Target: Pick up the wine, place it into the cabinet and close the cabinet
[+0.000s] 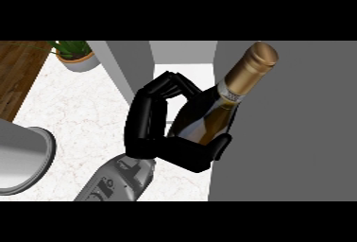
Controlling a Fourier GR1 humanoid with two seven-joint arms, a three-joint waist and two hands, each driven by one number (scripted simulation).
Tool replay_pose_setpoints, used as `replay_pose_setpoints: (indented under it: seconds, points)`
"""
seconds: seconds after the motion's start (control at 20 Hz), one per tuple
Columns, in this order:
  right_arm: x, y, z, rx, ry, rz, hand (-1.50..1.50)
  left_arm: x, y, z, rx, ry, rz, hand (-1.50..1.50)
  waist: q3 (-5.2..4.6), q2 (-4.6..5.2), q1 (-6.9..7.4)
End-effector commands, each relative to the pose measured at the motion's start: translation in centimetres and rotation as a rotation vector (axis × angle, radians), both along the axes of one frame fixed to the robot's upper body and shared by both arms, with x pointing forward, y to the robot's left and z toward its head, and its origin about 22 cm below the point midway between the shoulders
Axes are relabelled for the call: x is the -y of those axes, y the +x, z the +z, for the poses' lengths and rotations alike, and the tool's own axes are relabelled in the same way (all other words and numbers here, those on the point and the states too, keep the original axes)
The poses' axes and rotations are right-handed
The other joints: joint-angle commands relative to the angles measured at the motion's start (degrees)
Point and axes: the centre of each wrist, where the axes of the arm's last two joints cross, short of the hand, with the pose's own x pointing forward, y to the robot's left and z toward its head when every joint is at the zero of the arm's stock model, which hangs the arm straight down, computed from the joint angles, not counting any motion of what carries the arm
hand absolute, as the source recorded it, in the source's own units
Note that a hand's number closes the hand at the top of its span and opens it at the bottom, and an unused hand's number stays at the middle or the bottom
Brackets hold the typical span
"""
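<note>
The wine bottle (241,80) has a gold foil neck and a golden glass body, and it is tilted with its neck pointing up and to the right. My left hand (143,123) is shut on the bottle's body, fingers curled over its far side and thumb (202,153) under its near side. The hand hides much of the glass. The bottle lies against a large grey cabinet panel (293,132) that fills the right side of the view. I cannot tell whether this panel is a door or a wall. My right hand does not show.
A second grey panel (129,71) stands upright behind the hand. A potted plant (73,54) sits at the back left on the white marble counter (77,113). A grey round vessel (21,156) is at the lower left, and a wooden strip (17,71) runs along the far left.
</note>
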Motion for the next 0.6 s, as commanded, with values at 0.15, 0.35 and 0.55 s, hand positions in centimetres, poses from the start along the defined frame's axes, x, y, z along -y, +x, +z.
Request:
replay_pose_setpoints:
  seconds: [0.15,0.35,0.55]
  points:
    - [0.2,-1.5,1.9,0.05,0.027,0.042,-1.5,2.7,0.8,-0.9,0.045,0.059,0.056,1.5,-0.02,0.04,-0.22]
    - [0.8,-1.9,0.9,0.069,0.034,0.035,-1.5,2.2,2.1,-0.7,0.001,0.014,0.059,1.5,0.0,0.04,-0.18]
    - [0.4,-1.2,0.7,0.044,0.019,0.038,-1.5,1.9,2.2,-1.7,-0.01,-0.021,0.055,1.5,-0.01,0.04,0.09]
